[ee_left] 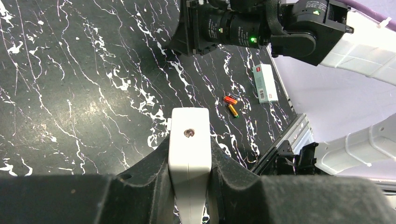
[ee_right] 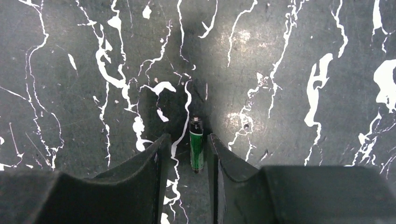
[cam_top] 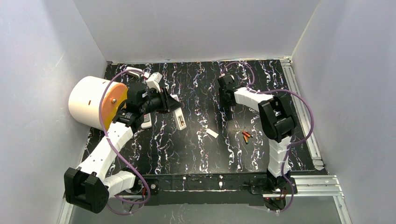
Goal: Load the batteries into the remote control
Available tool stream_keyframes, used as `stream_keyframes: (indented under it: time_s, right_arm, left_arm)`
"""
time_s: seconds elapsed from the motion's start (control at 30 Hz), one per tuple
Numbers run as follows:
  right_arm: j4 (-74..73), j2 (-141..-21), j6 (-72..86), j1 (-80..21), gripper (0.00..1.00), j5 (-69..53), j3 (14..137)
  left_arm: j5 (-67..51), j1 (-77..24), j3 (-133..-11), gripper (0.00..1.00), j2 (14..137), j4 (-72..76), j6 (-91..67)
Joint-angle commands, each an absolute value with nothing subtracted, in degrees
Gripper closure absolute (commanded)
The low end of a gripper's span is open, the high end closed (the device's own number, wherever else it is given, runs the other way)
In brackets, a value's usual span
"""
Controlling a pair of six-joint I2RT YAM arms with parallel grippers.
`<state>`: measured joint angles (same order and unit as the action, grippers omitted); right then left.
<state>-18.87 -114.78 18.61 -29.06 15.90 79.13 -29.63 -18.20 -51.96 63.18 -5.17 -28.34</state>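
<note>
1. Black bench veined with white, boxed in by plain pale walls; that is all I have around the arms.
2. Writing: a small white box near the bench's edge carries a red strip along one end and a green mark, but any print on it is too small for me to read. I can read no writing on anything else either.
3. My left jaws are clamped on the white remote, one finger on each long side. Its end sticks out forward and shows one small dark round spot.
4. My right jaws are parted and sit low over the bench, straddling a green battery with a dark body. It lies flat along the gap, close against one finger with clear space to the other, so it is not gripped.
5. Orange-red batteries lie loose in a small cluster on the bench, well apart from both jaws, and near the right arm's elbow in the overhead view.
6. A flat white piece lies between that cluster and the remote.
7. A white drum lies on its side at the left wall, orange end toward the left arm; I cannot tell what is inside.
</note>
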Motion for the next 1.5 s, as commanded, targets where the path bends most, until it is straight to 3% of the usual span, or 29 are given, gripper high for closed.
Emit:
stream_keyframes:
  time_s: [0.0, 0.3, 0.5, 0.7, 0.8, 1.13, 1.47]
  right_arm:
    - [-21.30, -116.00, 17.23, -29.11, 0.58, 16.53, 83.29]
    - [-35.28, -121.70, 19.48, -29.10, 0.65, 14.92, 91.51]
    - [-36.14, -123.37, 19.27, -29.08, 0.66, 12.76, 91.76]
    - [-36.63, -124.99, 19.07, -29.09, 0.85, 11.47, 93.12]
    - [-34.95, -124.37, 18.95, -29.09, 0.90, 11.93, 92.52]
    - [-9.76, -102.14, 15.26, -31.53, 0.91, 9.91, 72.71]
    - [3.15, -78.50, 17.54, -39.69, 0.91, 10.77, 60.44]
  left_arm:
    - [-30.59, -18.20, -52.47, 1.00, 62.75, -4.75, -27.65]
    - [-30.44, -18.28, -52.56, 1.00, 62.29, -5.61, -27.18]
    - [-30.54, -18.28, -52.34, 1.00, 62.05, -5.71, -26.99]
    - [-30.37, -18.27, -52.39, 1.00, 61.70, -6.41, -26.47]
    - [-30.32, -18.28, -52.29, 1.00, 61.74, -6.49, -26.61]
    - [-31.81, -18.28, -52.47, 1.00, 65.55, -4.71, -30.07]
    - [-33.06, -18.28, -52.21, 1.00, 68.31, 2.86, -36.43]
